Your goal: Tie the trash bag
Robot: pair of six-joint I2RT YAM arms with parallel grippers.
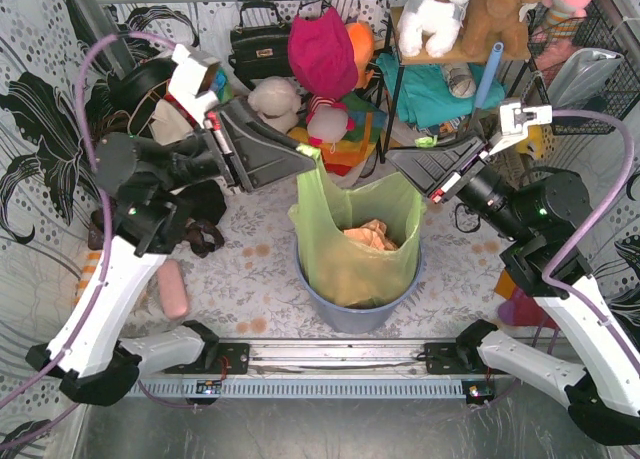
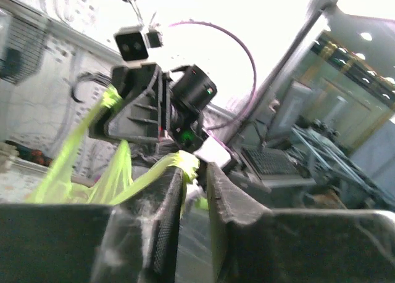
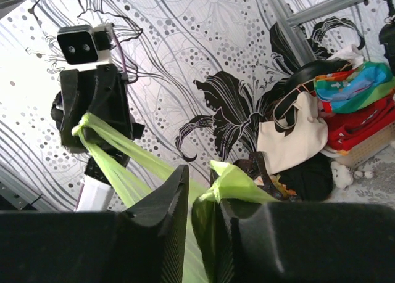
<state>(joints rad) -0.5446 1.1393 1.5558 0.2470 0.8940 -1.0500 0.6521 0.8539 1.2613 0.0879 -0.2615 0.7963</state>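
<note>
The trash bag (image 1: 350, 254) stands in the bin (image 1: 355, 317), mid-table — left hand (image 1: 311, 159) clamped on its left rim corner, right hand (image 1: 424, 187) clamped on the right. Step in hand: gathering the mouth. Next, likely: cross both corners without tearing.

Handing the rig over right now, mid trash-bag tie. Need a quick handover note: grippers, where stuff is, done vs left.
Left gripper: shut on the trash bag, pinching the left side of its rim.
Right gripper: shut on the right side of the rim.
The bag sits in the blue-grey bin, mouth open, with crumpled tan paper inside. The two gripped ends are held up and apart above the bin.
Done: both ends gripped and lifted.
Left: bring the ends together, cross them and knot. No knot is visible yet.
</note>
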